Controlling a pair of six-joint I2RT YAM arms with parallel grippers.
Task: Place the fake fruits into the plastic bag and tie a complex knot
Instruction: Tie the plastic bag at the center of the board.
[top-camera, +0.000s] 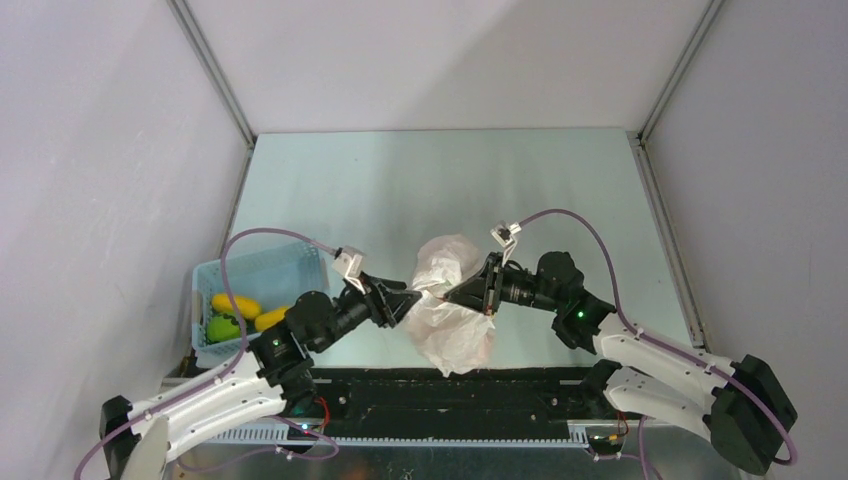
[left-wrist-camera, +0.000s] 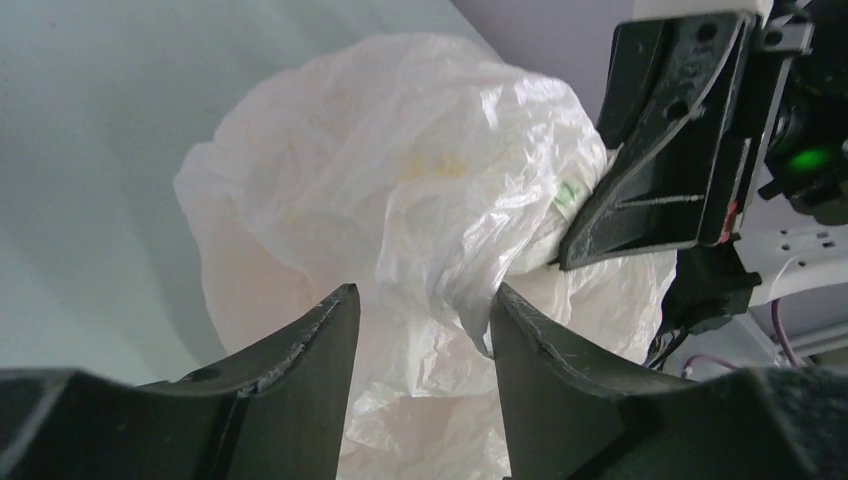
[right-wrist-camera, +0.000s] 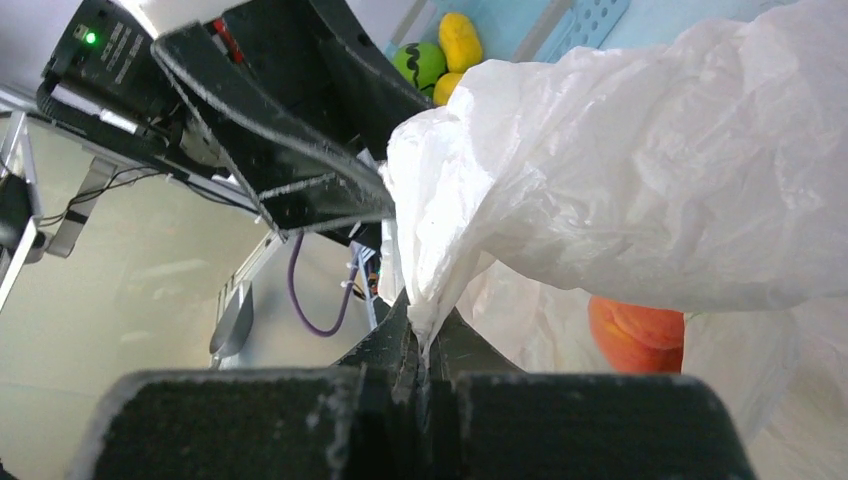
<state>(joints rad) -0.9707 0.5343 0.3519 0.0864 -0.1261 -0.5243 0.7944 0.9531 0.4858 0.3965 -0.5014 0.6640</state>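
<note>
Plastic bag (top-camera: 458, 335) pinched in the closed right hand (right-wrist-camera: 425, 362).

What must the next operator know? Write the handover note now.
Right hand: shut on a fold of the plastic bag.
Left hand: open, jaws either side of a bunched twist of the bag.
Bag lies mid-table between the arms; an orange fruit shows inside.
Yellow and green fruits sit in the blue basket.
To do: tying the bag shut; nothing tied shows.
</note>
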